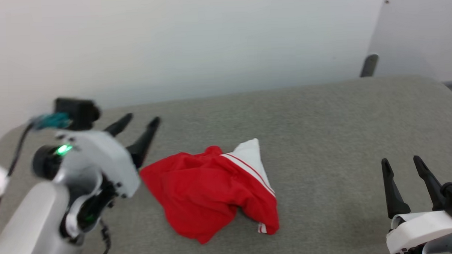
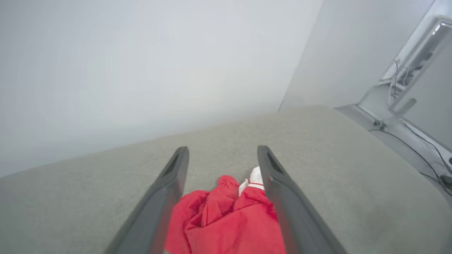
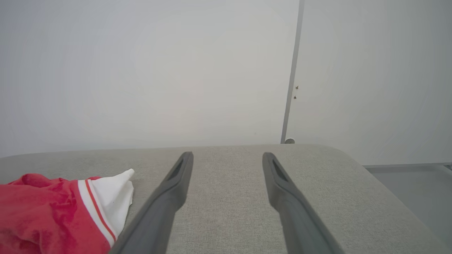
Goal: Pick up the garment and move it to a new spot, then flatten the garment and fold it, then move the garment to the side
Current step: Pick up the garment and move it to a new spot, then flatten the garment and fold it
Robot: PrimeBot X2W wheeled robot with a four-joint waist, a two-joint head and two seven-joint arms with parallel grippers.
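The garment (image 1: 213, 189), a bright red shirt with a white panel and thin red-and-white stripe trim, lies crumpled in a heap on the grey padded table (image 1: 323, 120). My left gripper (image 1: 143, 122) hovers open just left of and above the heap, and nothing is between its fingers. In the left wrist view the red cloth (image 2: 226, 218) lies below and between the spread fingers (image 2: 173, 176). My right gripper (image 1: 402, 161) stands open at the lower right, well away from the garment. The right wrist view has the shirt's white corner (image 3: 113, 194) left of its open fingers (image 3: 279, 180).
A pale wall (image 1: 208, 37) rises right behind the table. The table's rounded right corner (image 1: 446, 89) drops off to a grey floor. A dark post (image 1: 369, 65) stands behind the far right edge. Cables and a bracket (image 2: 406, 77) show at the right of the left wrist view.
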